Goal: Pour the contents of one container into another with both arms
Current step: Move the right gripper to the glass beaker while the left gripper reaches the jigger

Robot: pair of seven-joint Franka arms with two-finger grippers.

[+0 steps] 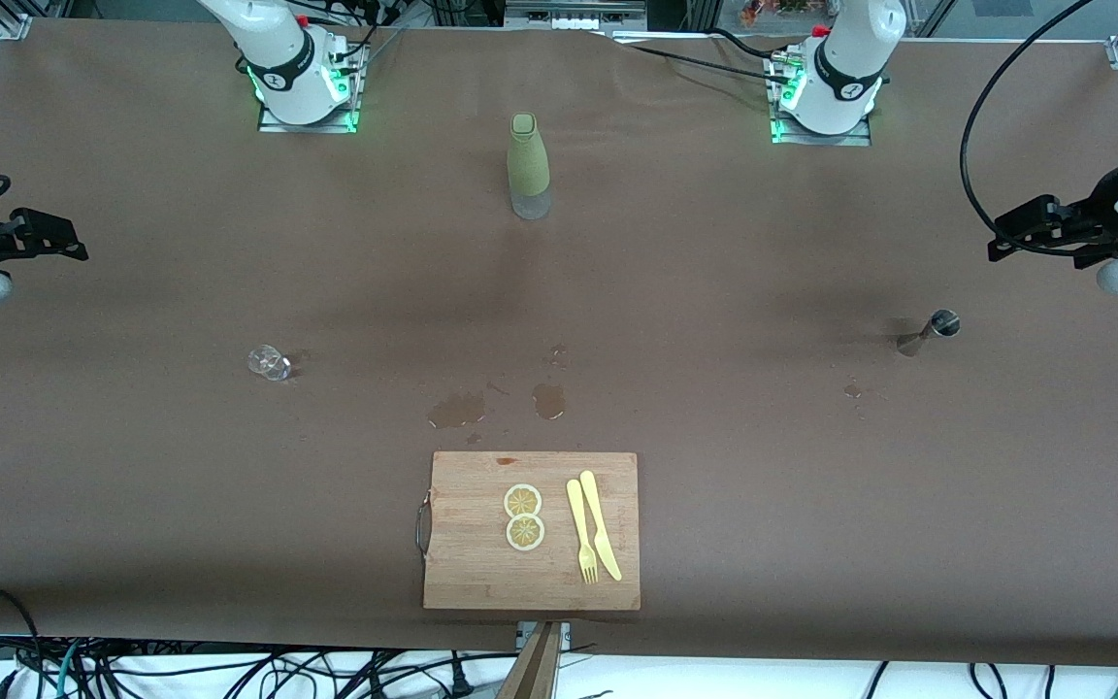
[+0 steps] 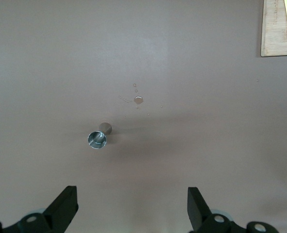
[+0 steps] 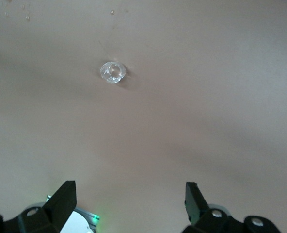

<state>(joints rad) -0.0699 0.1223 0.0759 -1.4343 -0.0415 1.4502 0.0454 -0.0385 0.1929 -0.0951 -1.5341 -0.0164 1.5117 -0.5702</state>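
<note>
**A:** Front view first: where are the containers, and what are you holding?

**B:** Nothing. My left gripper (image 2: pixel 131 213) hangs wide open and empty at the left arm's end of the table; my right gripper (image 3: pixel 129 208) hangs equally wide and empty at the right arm's end. The metal jigger (image 1: pixel 930 330) stands toward the left arm's end, the small glass (image 1: pixel 269 362) toward the right arm's.

**A:** Risks?

**B:** I judge both are light and narrow; a finger clipping either could topple it. Spilled drops (image 1: pixel 467 408) near the cutting board (image 1: pixel 532 530) suggest slippery patches.

**A:** Anything unclear?

**B:** Whether either holds liquid. The green bottle (image 1: pixel 528 167) stands between my bases; its contents are hidden.
</note>
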